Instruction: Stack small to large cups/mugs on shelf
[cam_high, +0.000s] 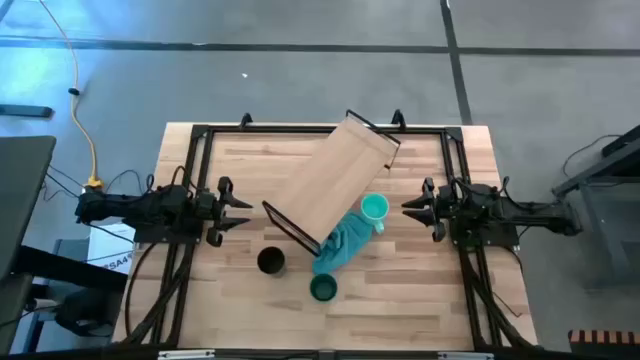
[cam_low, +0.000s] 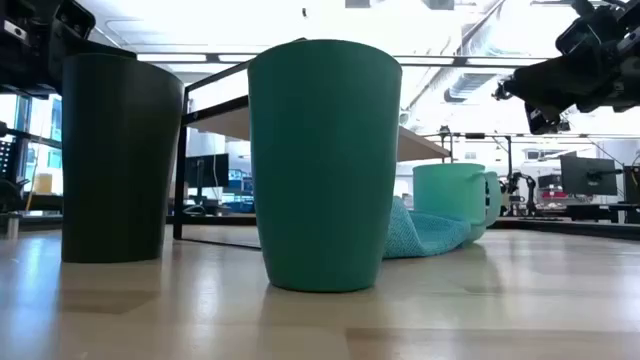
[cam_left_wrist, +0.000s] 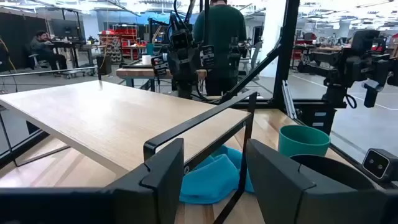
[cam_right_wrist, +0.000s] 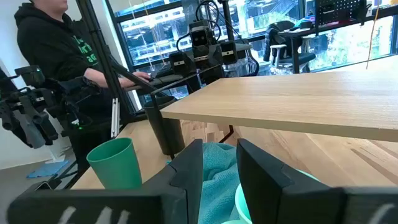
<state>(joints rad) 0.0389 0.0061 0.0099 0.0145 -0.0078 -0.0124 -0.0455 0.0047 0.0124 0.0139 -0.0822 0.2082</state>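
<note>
The shelf (cam_high: 335, 175), a light-wood board on black frame legs, stands slantwise on the table's middle. Three cups stand upright on the tabletop: the black cup (cam_high: 271, 261) near the shelf's near-left end, the dark green cup (cam_high: 323, 289) closer to the near edge, and the mint mug (cam_high: 374, 209) by the shelf's right side. A teal cloth (cam_high: 342, 245) lies between the mug and the cups. My left gripper (cam_high: 248, 213) hovers open at the table's left, pointing at the shelf. My right gripper (cam_high: 405, 207) hovers open at the right, pointing at the mug.
A black frame (cam_high: 200, 135) runs round the tabletop's edges. In the right wrist view, a person in a dark hoodie (cam_right_wrist: 56, 37) stands beyond the table. Bare wood lies on the near side of the cups (cam_high: 400, 300).
</note>
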